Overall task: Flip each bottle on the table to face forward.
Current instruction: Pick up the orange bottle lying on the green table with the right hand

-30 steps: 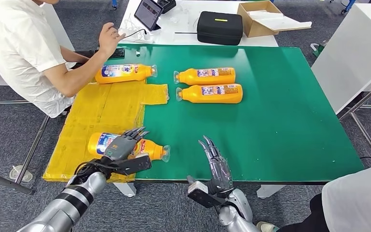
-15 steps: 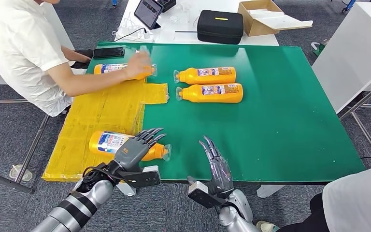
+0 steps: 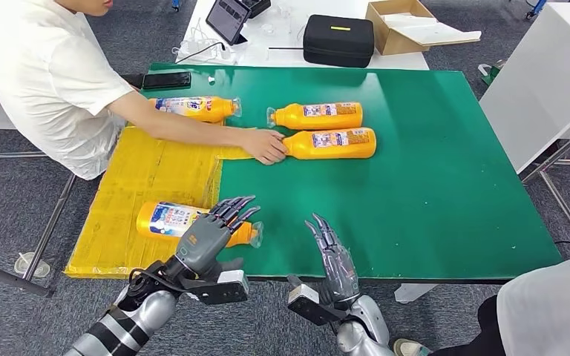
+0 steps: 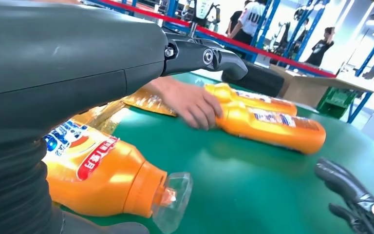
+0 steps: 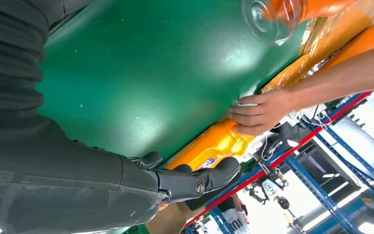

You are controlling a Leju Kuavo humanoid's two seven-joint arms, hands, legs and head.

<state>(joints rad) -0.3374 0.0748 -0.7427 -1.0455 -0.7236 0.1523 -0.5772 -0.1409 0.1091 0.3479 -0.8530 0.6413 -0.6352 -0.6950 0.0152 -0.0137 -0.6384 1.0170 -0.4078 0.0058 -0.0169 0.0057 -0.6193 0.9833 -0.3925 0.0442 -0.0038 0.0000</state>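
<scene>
Four orange bottles with clear caps lie on their sides on the green table (image 3: 445, 185).

The near-left bottle (image 3: 169, 220) rests partly on the yellow mat (image 3: 156, 170), its clear cap (image 3: 255, 234) pointing right onto the green surface. A blue, red and white label faces up.

The left hand (image 3: 209, 231) is positioned over the shoulder and neck of this bottle. Its fingers are spread and extended toward the far side. The left wrist view shows the bottle (image 4: 97, 178) lying beneath the hand with nothing gripped; whether the palm touches the bottle cannot be told.

The right hand (image 3: 334, 256) is at the near edge of the table, to the right of the near-left bottle's cap. Its fingers are open, slightly curved, and pointing toward the far side. It holds nothing.

The far-left bottle (image 3: 193, 108) lies at the far edge of the yellow mat, cap to the right, blue label up.

Two further bottles lie side by side near the table centre, caps to the left. The farther one (image 3: 315, 116) lies untouched. The person's hand (image 3: 266, 145) covers the cap end of the nearer one (image 3: 330, 143).

The person in a white shirt (image 3: 48, 74) sits at the left side of the table, arm extended across the mat.

A black case (image 3: 337, 41), a tablet (image 3: 228, 20) and a cardboard box (image 3: 408, 26) stand on the white table beyond.
</scene>
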